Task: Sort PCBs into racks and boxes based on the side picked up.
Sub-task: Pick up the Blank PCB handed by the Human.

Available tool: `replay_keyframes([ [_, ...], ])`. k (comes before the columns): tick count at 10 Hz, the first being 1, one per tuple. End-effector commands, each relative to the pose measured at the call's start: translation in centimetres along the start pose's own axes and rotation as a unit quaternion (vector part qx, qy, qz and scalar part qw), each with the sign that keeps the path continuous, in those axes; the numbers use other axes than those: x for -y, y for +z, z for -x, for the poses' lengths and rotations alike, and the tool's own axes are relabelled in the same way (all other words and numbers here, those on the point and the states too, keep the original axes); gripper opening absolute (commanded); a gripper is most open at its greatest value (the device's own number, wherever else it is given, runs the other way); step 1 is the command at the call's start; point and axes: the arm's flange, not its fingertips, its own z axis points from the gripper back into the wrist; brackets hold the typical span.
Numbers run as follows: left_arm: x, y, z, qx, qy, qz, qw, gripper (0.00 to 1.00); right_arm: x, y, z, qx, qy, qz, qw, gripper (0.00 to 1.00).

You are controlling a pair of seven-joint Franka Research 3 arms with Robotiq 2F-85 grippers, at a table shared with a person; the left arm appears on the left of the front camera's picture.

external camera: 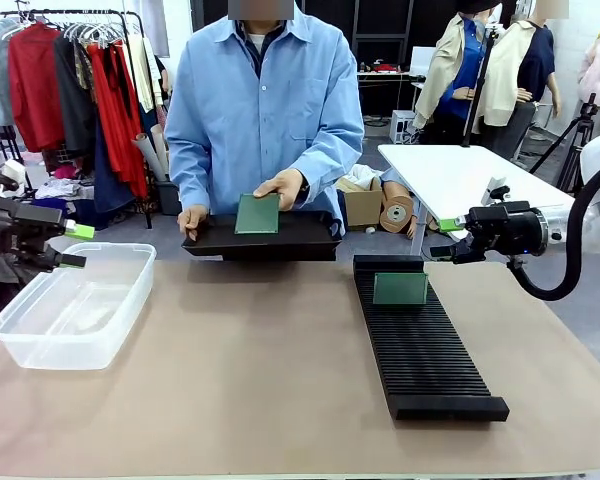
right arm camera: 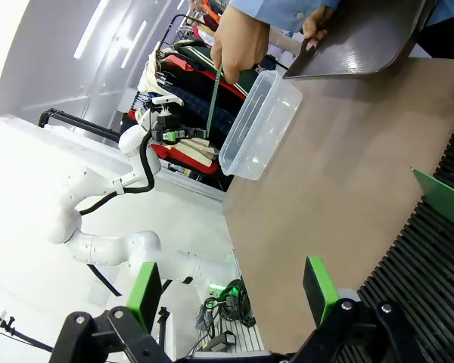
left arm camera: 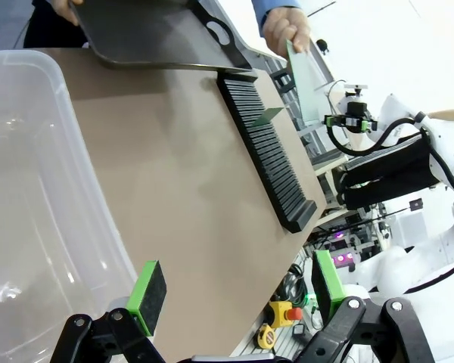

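The person's hand holds one green PCB (external camera: 257,213) upright over a shallow black tray (external camera: 310,240) at the table's far edge; it is also seen as the held PCB (left arm camera: 303,72) and, edge-on, the held PCB (right arm camera: 212,94). Another PCB (external camera: 400,288) stands in a far slot of the long black rack (external camera: 425,350), right of centre. The clear box (external camera: 75,305) sits at the left with nothing in it. My left gripper (external camera: 75,246) hovers open above the box's far left corner. My right gripper (external camera: 448,240) hangs open just beyond the rack's far end. Both grippers, left (left arm camera: 238,291) and right (right arm camera: 233,291), hold nothing.
The person stands at the far side, with the other hand on the tray's left rim. Bare brown tabletop (external camera: 250,370) lies between box and rack. A white table (external camera: 460,175) and a clothes rail (external camera: 70,80) stand behind.
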Motion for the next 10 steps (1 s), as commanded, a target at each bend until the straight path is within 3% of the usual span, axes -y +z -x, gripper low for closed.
replay_keyframes([
  [1,0.8,-1.3,-0.1,0.005,0.01,0.013,1.0,1.0,0.0,-0.1,-0.4,0.006,0.012,-0.001,1.0,1.0],
  [6,1.0,-5.7,-1.2,0.011,0.025,0.041,0.999,1.0,0.0,-0.1,-0.4,0.006,0.012,-0.001,1.0,1.0],
  [10,1.2,-9.2,-4.8,0.02,-0.003,0.084,0.996,1.0,0.0,-0.1,-0.4,0.006,0.012,-0.001,1.0,1.0],
])
